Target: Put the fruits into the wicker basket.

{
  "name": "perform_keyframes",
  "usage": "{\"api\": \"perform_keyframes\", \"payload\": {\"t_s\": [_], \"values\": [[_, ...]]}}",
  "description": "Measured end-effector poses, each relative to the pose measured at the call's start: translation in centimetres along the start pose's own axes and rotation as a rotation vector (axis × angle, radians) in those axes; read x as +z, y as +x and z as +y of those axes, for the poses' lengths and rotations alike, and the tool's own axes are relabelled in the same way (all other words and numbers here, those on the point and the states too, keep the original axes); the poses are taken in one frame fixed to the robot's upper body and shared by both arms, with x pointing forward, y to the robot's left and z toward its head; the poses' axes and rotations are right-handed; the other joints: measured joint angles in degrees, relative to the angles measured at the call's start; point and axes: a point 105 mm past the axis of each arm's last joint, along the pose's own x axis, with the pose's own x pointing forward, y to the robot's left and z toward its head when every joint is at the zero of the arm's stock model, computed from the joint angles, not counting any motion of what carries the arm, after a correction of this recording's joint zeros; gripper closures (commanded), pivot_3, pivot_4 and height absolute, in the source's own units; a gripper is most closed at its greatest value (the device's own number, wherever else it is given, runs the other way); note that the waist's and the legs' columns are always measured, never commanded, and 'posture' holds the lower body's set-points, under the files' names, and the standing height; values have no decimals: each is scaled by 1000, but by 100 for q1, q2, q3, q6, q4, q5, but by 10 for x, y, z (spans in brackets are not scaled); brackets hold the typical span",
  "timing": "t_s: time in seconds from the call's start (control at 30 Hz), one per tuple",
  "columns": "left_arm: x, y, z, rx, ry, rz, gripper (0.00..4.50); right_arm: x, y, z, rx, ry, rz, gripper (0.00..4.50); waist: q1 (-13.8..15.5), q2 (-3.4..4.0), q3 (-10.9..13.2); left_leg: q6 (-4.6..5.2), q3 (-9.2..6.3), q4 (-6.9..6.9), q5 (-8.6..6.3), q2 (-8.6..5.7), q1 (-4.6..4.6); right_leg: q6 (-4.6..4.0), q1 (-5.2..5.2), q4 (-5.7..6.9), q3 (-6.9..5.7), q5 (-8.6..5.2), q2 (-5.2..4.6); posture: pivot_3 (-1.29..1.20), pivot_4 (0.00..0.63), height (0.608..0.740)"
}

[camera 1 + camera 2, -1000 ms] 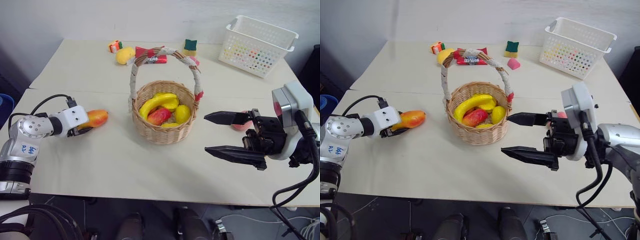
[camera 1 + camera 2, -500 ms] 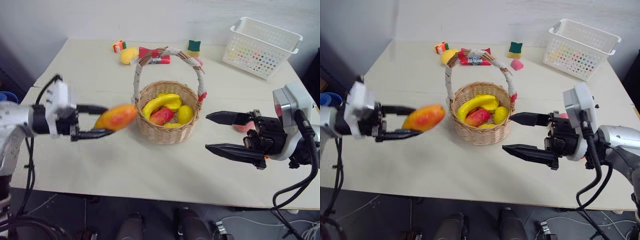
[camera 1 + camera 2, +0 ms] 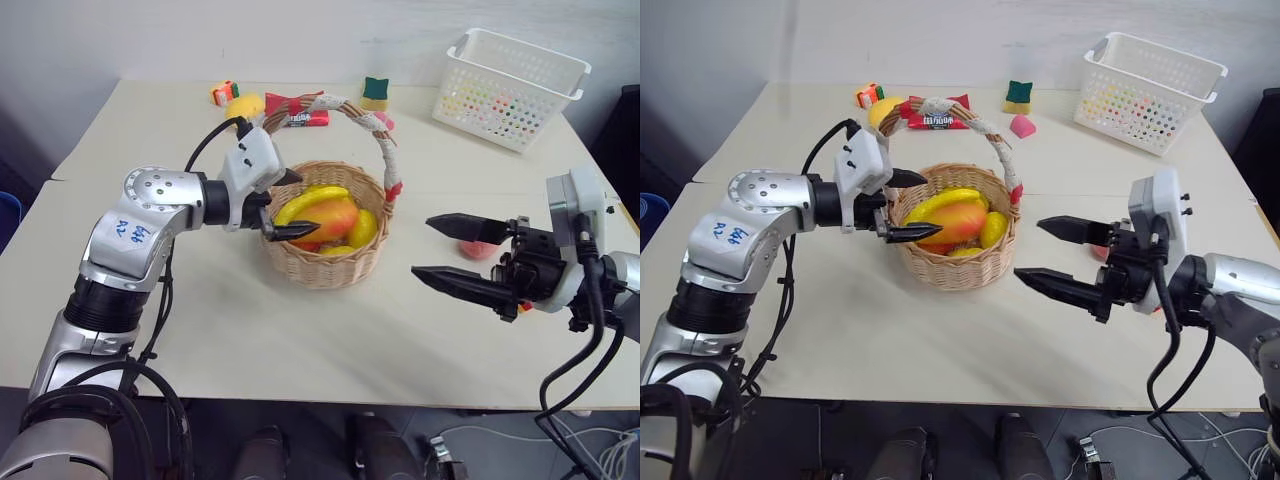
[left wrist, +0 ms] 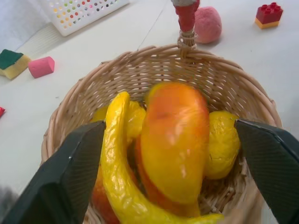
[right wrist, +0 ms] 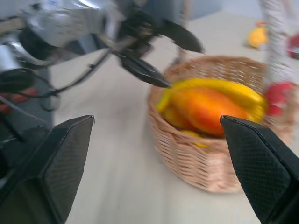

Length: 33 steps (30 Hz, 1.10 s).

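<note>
— Hovering my left gripper [image 3: 292, 205] at the near rim of the wicker basket [image 3: 322, 266], jaws spread; the mango [image 4: 175, 140] lies loose inside it, beside the banana [image 4: 122, 177]; nothing gripped.

— And your right?

— My right gripper [image 3: 462, 255] gapes empty beside the basket; the peach [image 3: 474, 248] sits just beyond it on the tabletop [image 3: 250, 330].

— Risks?

— Pulling out carelessly, I'd snag the wrapped handle [image 3: 385, 140], I reckon; that would tip the basket.

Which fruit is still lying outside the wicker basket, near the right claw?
The pink peach, on the table behind the right claw; the mango and banana lie inside the wicker basket.
</note>
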Motion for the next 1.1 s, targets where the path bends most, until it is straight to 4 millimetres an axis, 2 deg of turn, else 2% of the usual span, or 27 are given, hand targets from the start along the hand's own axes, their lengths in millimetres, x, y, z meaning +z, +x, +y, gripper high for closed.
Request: {"api": "perform_keyframes", "payload": {"t_s": [0.13, 0.27, 0.37, 0.5, 0.57, 0.73, 0.87, 0.97, 1.03, 1.1], "values": [[7, -31, -21, -101, -89, -127, 33, -23, -18, -43, -308, 39, 23, 0, -10, 0, 0, -8, -2, -1, 3, 2, -2, 0, 1, 6, 6, 0, -5, 0, 150, 740], [36, -51, -52, -272, -127, -283, 33, -44, -31, -82, -544, 89, 44, 0, -7, 0, 0, -15, -4, 1, 7, -10, 5, 0, 4, -6, 5, 0, -13, 0, 150, 740], [44, -51, -64, -324, -120, -313, 33, -59, -31, -107, -659, 105, 64, 0, -8, 1, 0, -18, -3, 1, 11, -20, 16, 0, 11, -2, 4, 0, -11, 0, 150, 740], [43, -41, -66, -314, -143, -325, 33, -75, -29, -142, -789, 115, 75, 0, -51, 1, 0, -16, -2, -1, 14, -26, 15, 2, 8, 3, 3, 1, -6, 0, 150, 740], [43, -40, -65, -302, -146, -326, 33, -79, -31, -152, -829, 111, 88, 0, -80, 1, 0, -17, -3, -4, 14, -23, 11, 2, 4, 3, 2, 1, -11, 0, 150, 740], [44, -39, -62, -267, -147, -324, 33, -99, -26, -164, -845, 175, 110, 0, -111, 1, 0, -17, -1, -5, 14, -19, 13, 2, 4, 7, 2, 1, -11, 0, 150, 740], [44, -39, -61, -255, -144, -319, 0, -119, -10, -162, -793, 263, 122, 881, -133, 3, 1, -19, 2, -5, 15, -18, 13, 2, 2, 7, 1, 1, -10, 0, 150, 740], [44, -40, -60, -249, -139, -318, 0, -112, -5, -160, -755, 258, 101, 1823, -122, 5, 2, -19, 0, -5, 15, -18, 12, 2, 2, 9, 0, 1, -11, 0, 150, 740], [43, -41, -58, -231, -139, -310, 0, -98, -1, -151, -681, 239, 42, 2143, -108, 5, 2, -19, -2, -5, 15, -18, 10, 2, 1, 10, 0, 1, -12, 0, 150, 740], [43, -44, -54, -206, -138, -311, 0, -81, 4, -134, -568, 210, -14, 2204, -99, 5, 2, -19, -6, -6, 15, -17, 8, 3, 2, 12, -1, 1, -12, 0, 150, 740]]}}
